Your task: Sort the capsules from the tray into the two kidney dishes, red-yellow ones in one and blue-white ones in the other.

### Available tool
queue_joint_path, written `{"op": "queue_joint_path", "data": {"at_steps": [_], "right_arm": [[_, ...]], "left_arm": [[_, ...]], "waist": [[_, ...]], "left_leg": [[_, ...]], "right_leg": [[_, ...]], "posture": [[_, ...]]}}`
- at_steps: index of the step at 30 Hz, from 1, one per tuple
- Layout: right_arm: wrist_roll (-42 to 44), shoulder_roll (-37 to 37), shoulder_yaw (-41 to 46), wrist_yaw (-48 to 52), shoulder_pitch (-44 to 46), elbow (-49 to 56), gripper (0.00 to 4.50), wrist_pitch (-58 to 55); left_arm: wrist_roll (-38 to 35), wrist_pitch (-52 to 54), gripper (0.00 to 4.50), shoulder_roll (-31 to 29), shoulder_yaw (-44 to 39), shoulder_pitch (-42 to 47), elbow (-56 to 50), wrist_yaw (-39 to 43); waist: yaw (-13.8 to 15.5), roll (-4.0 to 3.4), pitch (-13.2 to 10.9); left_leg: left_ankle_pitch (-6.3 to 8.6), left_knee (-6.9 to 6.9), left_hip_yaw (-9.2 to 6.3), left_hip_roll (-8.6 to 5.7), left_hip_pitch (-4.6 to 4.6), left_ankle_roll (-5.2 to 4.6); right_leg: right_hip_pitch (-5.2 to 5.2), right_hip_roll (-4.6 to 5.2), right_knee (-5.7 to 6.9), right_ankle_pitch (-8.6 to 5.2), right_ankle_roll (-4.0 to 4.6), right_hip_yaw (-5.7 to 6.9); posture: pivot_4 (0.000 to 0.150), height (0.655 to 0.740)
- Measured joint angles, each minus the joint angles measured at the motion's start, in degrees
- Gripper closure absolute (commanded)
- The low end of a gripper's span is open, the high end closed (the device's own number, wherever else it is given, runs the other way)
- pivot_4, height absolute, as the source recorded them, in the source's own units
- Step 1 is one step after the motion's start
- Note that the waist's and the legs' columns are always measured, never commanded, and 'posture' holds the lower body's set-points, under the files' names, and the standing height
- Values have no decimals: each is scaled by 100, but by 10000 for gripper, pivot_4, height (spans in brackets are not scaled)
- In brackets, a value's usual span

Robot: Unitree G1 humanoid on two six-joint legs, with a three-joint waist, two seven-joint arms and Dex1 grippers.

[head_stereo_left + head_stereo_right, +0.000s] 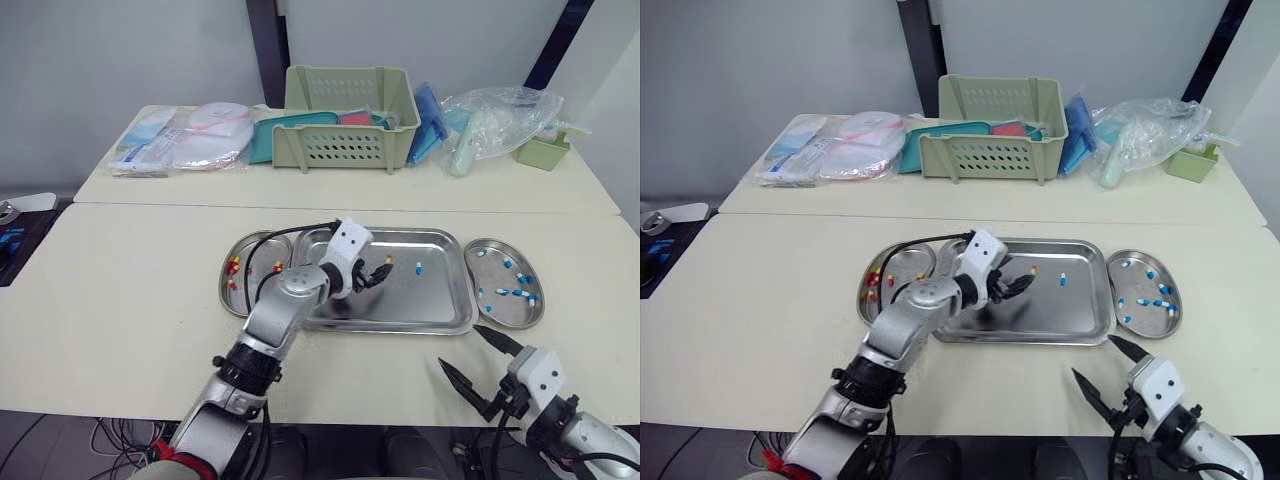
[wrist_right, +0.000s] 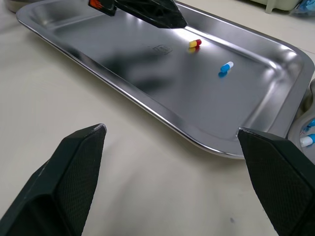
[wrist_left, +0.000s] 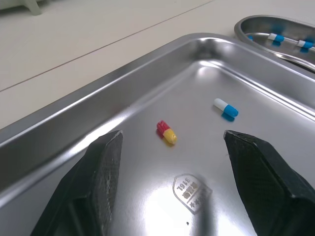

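Note:
A steel tray (image 1: 440, 300) lies mid-table and holds one red-yellow capsule (image 3: 166, 132) and one blue-white capsule (image 3: 226, 109). My left gripper (image 1: 378, 273) hovers open low over the tray, its fingers spread either side of the red-yellow capsule and just short of it. The kidney dish on the left (image 1: 240, 290) holds several red-yellow capsules. The kidney dish on the right (image 1: 505, 300) holds several blue-white ones. My right gripper (image 1: 480, 365) is open and holds nothing, above the table in front of the tray's right corner.
On the rear table stand a green basket (image 1: 345, 120), flat plastic packets (image 1: 190, 140) to its left, a clear bag (image 1: 500, 120) and a small green container (image 1: 543, 152) to its right. Bare tabletop (image 1: 120, 300) lies left of the dishes.

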State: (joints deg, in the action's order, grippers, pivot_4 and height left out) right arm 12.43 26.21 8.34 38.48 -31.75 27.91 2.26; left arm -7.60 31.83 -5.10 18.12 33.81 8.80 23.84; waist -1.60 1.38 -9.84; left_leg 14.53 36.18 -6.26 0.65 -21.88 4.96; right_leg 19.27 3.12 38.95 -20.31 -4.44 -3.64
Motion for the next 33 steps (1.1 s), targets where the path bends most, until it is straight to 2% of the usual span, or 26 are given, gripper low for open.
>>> {"op": "queue_joint_path", "data": {"at_steps": [5, 14, 17, 23, 25, 30, 33], "right_arm": [[-39, -35, -81, -78, -61, 0, 0, 25], [-97, -51, -183, -271, -126, 255, 0, -37], [-96, -51, -197, -357, -121, 348, 0, -113], [-94, -51, -286, -427, -84, 443, 0, -281], [-92, -51, -286, -463, -80, 477, 0, -302], [-87, -48, -288, -487, -72, 506, 0, -400], [-86, -43, -289, -487, -47, 510, 0, -423]], "left_arm": [[311, -361, 11461, 406, 16, 310, 831, -192], [676, -774, 11461, 751, 5, 704, 1825, -310], [729, -858, 20089, 766, -1, 760, 1956, -265], [772, -905, 40063, 763, -61, 792, 2065, -168], [774, -941, 44841, 761, -72, 800, 2096, -150], [774, -949, 44841, 708, -63, 740, 1963, 70], [753, -785, 44841, 512, -28, 476, 1415, 329]], "waist": [[-10, 0, 0], [-2, -1, 0], [-5, -2, 1], [-2, -2, 2], [-2, -2, 2], [-5, -2, 2], [-23, -2, 2]], "left_leg": [[0, -1, 1, 0, 0, 0], [0, -1, 0, -2, -1, 0], [0, -1, 0, -2, 0, 1], [0, -1, 0, -2, 0, 1], [0, -1, 0, -2, 0, 1], [0, -1, 0, -2, 0, 1], [-1, -3, 0, 0, 0, 1]], "right_leg": [[2, 0, -1, 0, -1, -1], [1, 0, 0, -1, -2, 0], [1, 0, 0, -1, -2, -1], [0, 1, 0, -1, -2, 0], [0, 1, 0, -1, -2, 0], [0, 0, 0, -1, -2, -1], [4, 0, 1, -1, -1, -1]], "posture": [[1500, 7400], [1500, 7400], [1500, 7400], [1500, 7400], [1500, 7400], [1500, 7400], [1500, 7400]]}}
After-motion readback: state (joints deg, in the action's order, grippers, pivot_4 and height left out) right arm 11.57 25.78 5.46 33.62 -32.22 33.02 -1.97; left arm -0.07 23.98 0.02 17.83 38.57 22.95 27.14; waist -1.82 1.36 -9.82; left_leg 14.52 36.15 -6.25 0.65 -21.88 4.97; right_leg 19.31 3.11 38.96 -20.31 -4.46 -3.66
